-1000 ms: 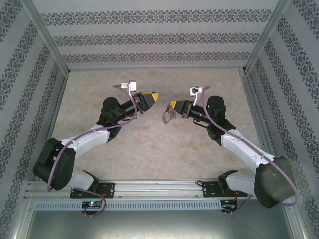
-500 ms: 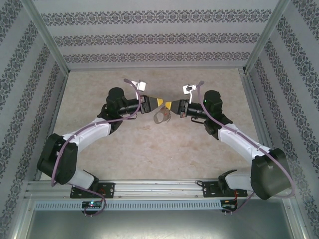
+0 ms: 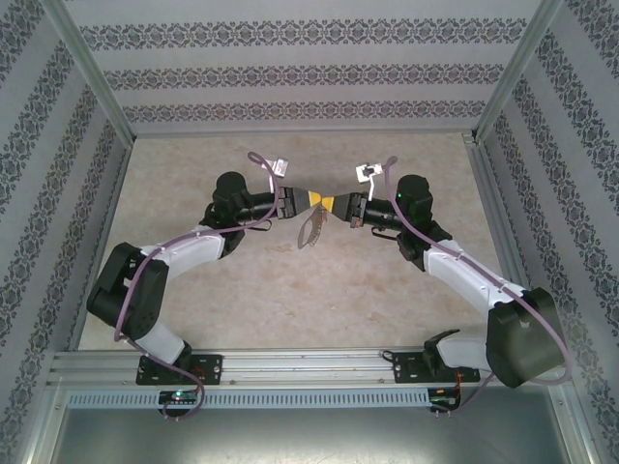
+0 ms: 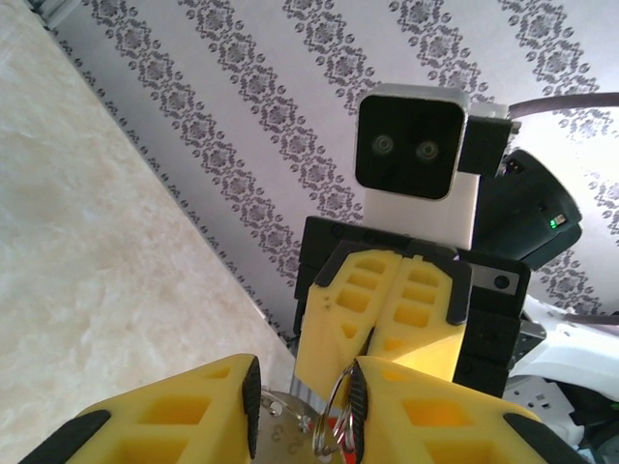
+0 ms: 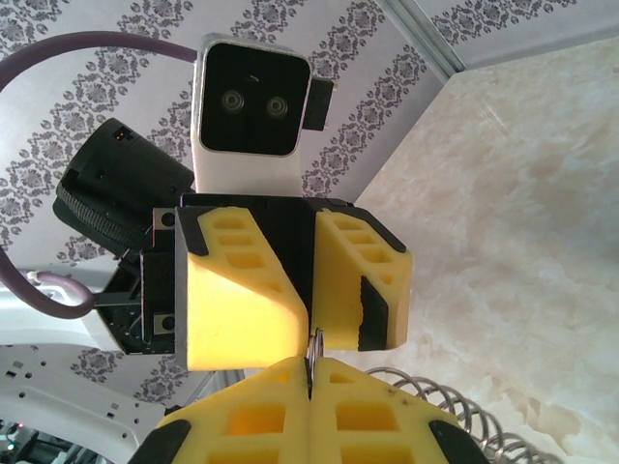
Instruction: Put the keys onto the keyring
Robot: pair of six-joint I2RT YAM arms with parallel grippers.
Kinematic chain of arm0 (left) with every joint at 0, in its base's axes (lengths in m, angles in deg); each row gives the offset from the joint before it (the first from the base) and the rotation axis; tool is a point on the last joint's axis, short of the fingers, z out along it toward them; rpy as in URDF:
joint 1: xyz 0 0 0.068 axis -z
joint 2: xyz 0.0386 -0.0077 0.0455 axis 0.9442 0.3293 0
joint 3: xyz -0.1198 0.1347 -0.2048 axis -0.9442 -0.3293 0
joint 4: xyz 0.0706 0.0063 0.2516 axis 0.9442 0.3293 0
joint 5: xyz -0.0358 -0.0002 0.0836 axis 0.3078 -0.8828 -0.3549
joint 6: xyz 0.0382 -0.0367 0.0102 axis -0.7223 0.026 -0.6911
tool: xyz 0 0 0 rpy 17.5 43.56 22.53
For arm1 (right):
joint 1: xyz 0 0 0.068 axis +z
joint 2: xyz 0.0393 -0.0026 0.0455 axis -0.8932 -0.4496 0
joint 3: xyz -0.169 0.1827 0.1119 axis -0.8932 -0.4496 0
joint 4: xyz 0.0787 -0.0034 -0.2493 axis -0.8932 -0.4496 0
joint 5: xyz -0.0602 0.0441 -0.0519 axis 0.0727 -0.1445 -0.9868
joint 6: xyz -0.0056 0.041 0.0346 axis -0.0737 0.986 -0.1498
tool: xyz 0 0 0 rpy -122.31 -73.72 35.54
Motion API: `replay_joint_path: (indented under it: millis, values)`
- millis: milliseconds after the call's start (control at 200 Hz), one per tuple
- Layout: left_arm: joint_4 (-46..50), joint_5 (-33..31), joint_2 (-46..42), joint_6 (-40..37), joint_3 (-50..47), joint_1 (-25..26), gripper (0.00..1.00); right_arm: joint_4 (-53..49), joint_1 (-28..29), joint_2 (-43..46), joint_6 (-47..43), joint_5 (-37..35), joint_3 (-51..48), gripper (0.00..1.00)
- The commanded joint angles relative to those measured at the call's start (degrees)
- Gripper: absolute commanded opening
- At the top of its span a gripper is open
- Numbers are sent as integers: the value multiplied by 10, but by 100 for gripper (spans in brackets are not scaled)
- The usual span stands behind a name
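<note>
Both arms have swung inward, so left gripper (image 3: 312, 198) and right gripper (image 3: 335, 203) now meet tip to tip | right: clenched on keyring (image 3: 311, 228), which hangs above mid-table (image 3: 290, 290) | left: fingers apart around red tag of the keys (image 4: 333, 448), hold cannot be told

Black-and-white arms (image 3: 193, 249), purple cables (image 5: 97, 43), yellow ribbed fingers (image 5: 232, 309), white boxy wrist cameras (image 4: 411, 155)

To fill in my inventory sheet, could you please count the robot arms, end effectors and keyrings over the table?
Arms: 2, left arm, right arm
End effectors: 2, left end effector, right end effector
Keyring: 1, hanging just below the meeting tips
Total: 5
</note>
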Motion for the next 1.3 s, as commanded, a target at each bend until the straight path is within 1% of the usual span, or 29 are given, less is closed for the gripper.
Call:
replay_joint_path:
  millis: [0, 165, 375, 510, 699, 884, 1009, 1094, 1259, 1269, 1294]
  values:
    - [-89, 17, 7, 50, 0, -4, 32, 27, -2, 3, -7, 12, 2, 0]
    - [-132, 22, 17, 81, -2, -4, 27, 30, -2, 2, -4, 7, 0, 0]
    - [-146, 31, 21, 93, -4, -4, 23, 29, -2, 3, -5, -1, -2, 0]
    - [-138, 33, 14, 88, -10, -5, 22, 28, -3, 4, -5, -8, -3, 0]
    - [-93, 34, -2, 58, -14, -4, 20, 28, -3, 3, -5, -16, -4, 0]
    - [-87, 35, -7, 53, -12, -5, 15, 30, -3, -2, -1, -15, 0, 0]
    - [-91, 34, -5, 56, -11, -4, 7, 31, -3, -3, -1, -16, 0, 0]
    - [-101, 35, -4, 60, -13, -4, 0, 33, -2, -4, -1, -17, -1, 0]
    - [-136, 27, -3, 81, -18, -3, 0, 37, -3, -5, 7, -27, -1, 0]
    - [-139, 24, -4, 82, -19, -4, 0, 36, -3, -4, 9, -29, -2, 3]
    - [-148, 17, -5, 85, -22, -3, 0, 36, -4, -3, 11, -33, -2, 14]
